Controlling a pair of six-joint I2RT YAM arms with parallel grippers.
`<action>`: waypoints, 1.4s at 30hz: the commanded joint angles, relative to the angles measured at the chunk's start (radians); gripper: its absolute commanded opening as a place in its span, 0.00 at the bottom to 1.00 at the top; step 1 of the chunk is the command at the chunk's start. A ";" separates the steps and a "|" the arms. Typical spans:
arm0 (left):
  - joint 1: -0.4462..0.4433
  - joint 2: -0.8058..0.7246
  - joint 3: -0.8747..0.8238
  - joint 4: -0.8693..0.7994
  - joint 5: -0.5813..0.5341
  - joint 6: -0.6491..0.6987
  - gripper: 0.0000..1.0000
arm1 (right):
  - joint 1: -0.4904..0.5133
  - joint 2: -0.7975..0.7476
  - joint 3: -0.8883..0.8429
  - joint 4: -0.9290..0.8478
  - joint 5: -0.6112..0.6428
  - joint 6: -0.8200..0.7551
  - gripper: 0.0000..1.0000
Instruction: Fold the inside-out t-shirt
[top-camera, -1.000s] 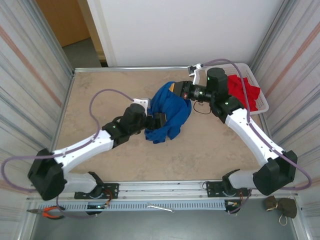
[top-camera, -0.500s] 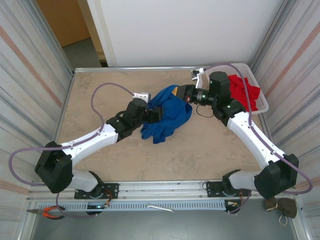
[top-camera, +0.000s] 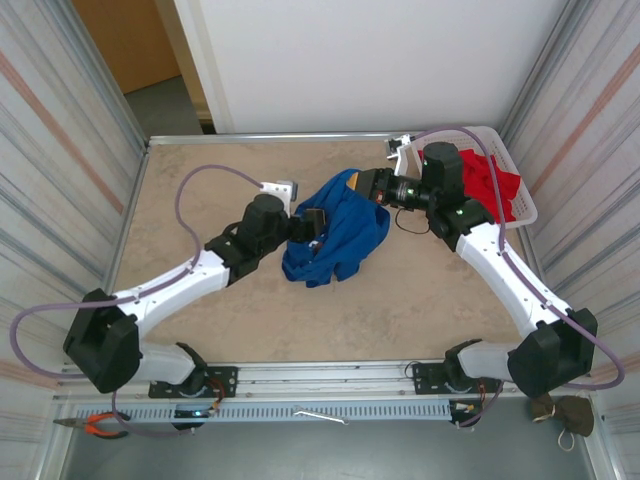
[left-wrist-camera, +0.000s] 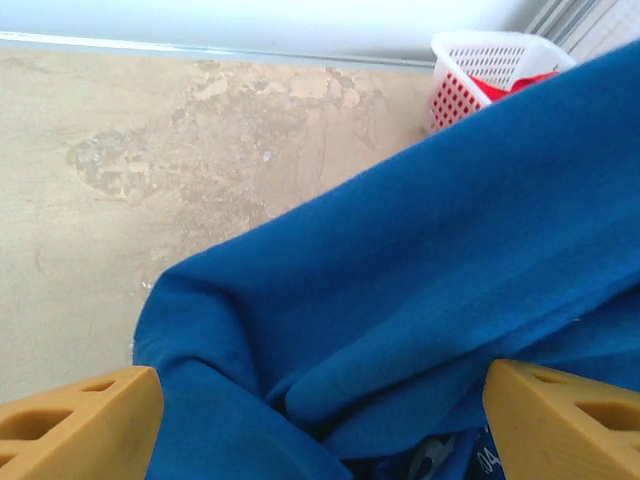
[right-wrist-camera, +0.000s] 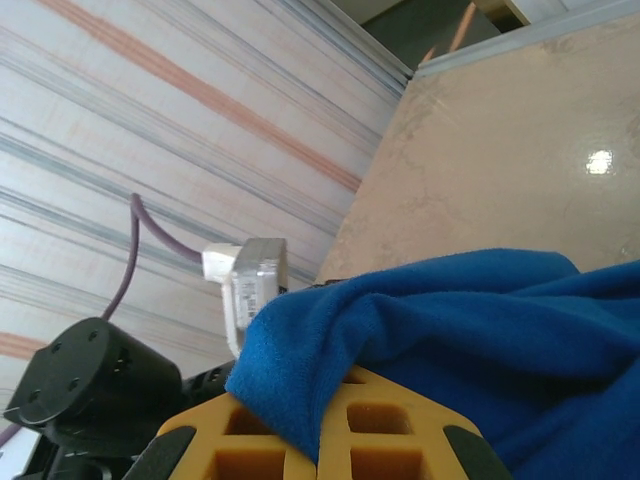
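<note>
With the right gripper (top-camera: 358, 182) clamped on a raised edge of the blue t-shirt (top-camera: 335, 240) bunched mid-way across the surface (top-camera: 200, 170), the wide-open left gripper (top-camera: 314, 220) beside it should pinch one outer hem, not a thick fold, to spread it flat

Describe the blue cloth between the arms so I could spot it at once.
On the beige table, near its middle, a bunched royal-blue t-shirt is pinched by the right gripper. Unlike the red garment in the white basket at the far right corner, it is blue and lies on the table.
</note>
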 joint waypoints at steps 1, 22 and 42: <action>0.004 0.063 0.055 0.023 0.029 0.040 0.83 | -0.010 -0.008 0.026 0.018 -0.047 -0.004 0.00; 0.278 0.063 0.164 0.352 1.011 -0.221 0.00 | -0.134 0.249 -0.152 0.079 0.167 -0.086 0.00; 0.313 0.111 0.138 0.565 1.139 -0.380 0.00 | 0.173 -0.032 -0.153 -0.045 0.301 -0.164 0.51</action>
